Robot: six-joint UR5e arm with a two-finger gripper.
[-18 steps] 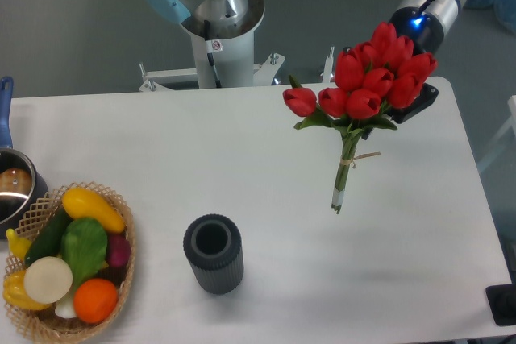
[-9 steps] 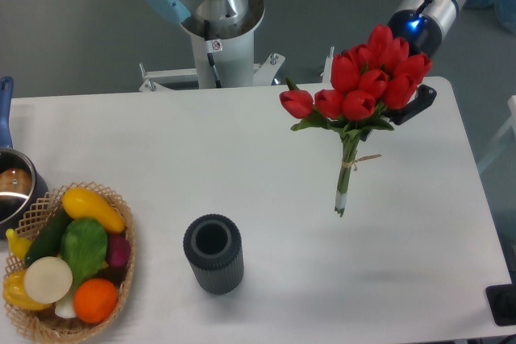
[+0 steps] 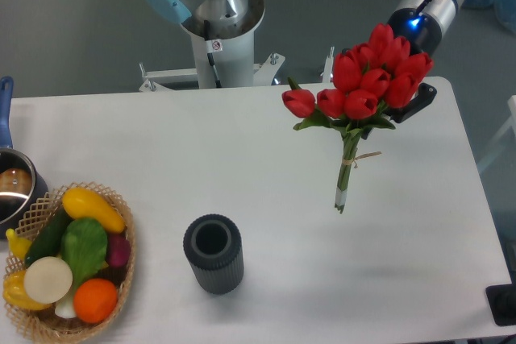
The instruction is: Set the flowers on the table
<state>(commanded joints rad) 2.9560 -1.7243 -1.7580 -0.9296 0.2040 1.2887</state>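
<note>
The flowers [image 3: 360,86], a bunch of red tulips with green leaves and tied green stems, hang in the air over the right part of the white table [image 3: 242,151]. The stems point down and their tip is well above the tabletop. My gripper [image 3: 409,105] sits behind the blooms at the table's far right and is shut on the flowers. The blooms hide most of it, and only one black finger [image 3: 421,99] shows beside them.
A dark grey ribbed cylinder vase [image 3: 214,253] stands open-topped at the front middle. A wicker basket [image 3: 121,203] of vegetables sits at the front left, with a pot [image 3: 12,187] behind it at the left edge. The robot base [image 3: 218,30] stands behind the table.
The bunch has only swayed slightly, a little left and down and then back. The gripper still holds it in about the same place.
</note>
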